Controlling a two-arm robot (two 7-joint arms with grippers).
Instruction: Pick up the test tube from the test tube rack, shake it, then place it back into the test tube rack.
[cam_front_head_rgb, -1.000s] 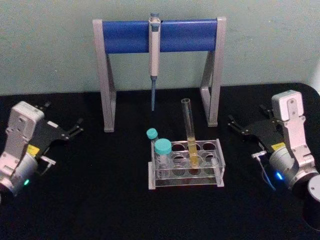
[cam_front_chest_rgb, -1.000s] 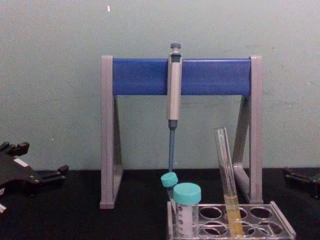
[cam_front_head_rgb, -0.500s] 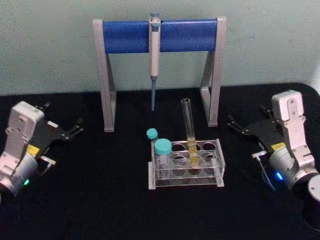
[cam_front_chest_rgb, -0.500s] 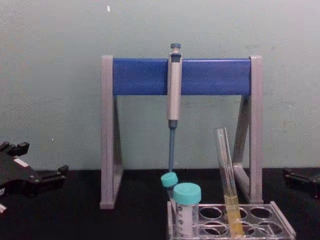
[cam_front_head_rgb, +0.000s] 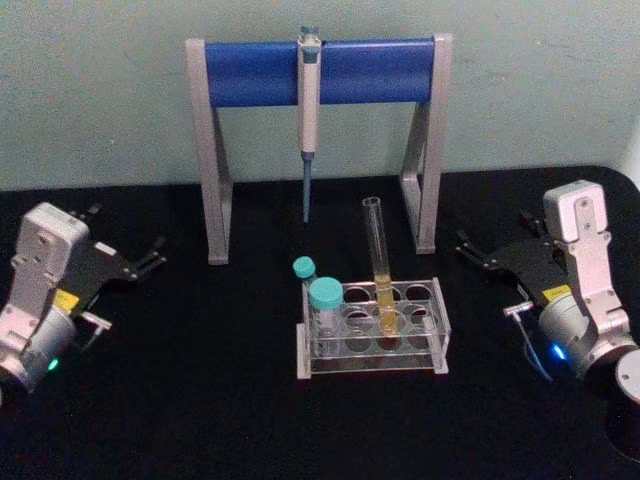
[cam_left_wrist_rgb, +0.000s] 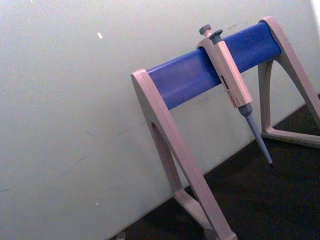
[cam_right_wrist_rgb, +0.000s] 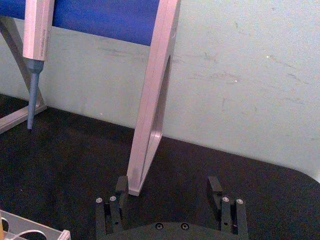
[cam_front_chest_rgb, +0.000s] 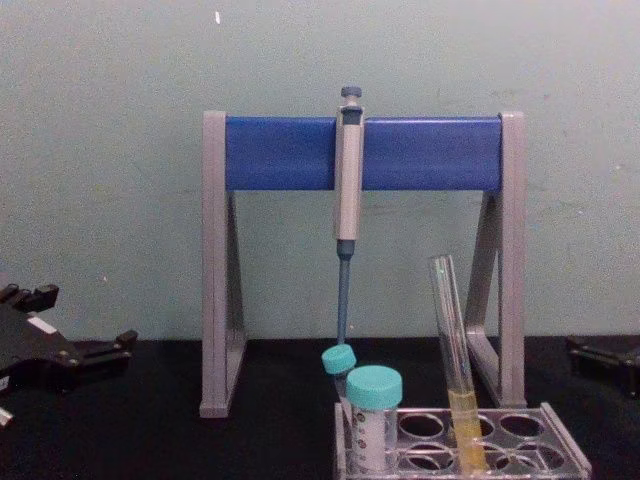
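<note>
The test tube (cam_front_head_rgb: 380, 262) (cam_front_chest_rgb: 455, 365), a long clear tube with yellow liquid at its bottom, stands leaning slightly in the clear test tube rack (cam_front_head_rgb: 438, 340) (cam_front_chest_rgb: 565, 452) at the table's middle. My left gripper (cam_front_head_rgb: 128, 230) (cam_front_chest_rgb: 80, 318) rests open at the far left, well apart from the rack. On the far right my right gripper (cam_front_head_rgb: 493, 228) is open too, and the right wrist view shows its gripper (cam_right_wrist_rgb: 168, 185) with the two fingers spread and nothing between them.
Two teal-capped tubes (cam_front_head_rgb: 324, 295) (cam_front_chest_rgb: 373, 390) stand at the rack's left end. Behind the rack a grey-and-blue pipette stand (cam_front_head_rgb: 320, 72) (cam_front_chest_rgb: 420, 152) (cam_left_wrist_rgb: 200, 75) holds a hanging pipette (cam_front_head_rgb: 308, 110) (cam_front_chest_rgb: 347, 190) (cam_left_wrist_rgb: 232, 80) (cam_right_wrist_rgb: 36, 40). The tabletop (cam_front_head_rgb: 200, 400) is black.
</note>
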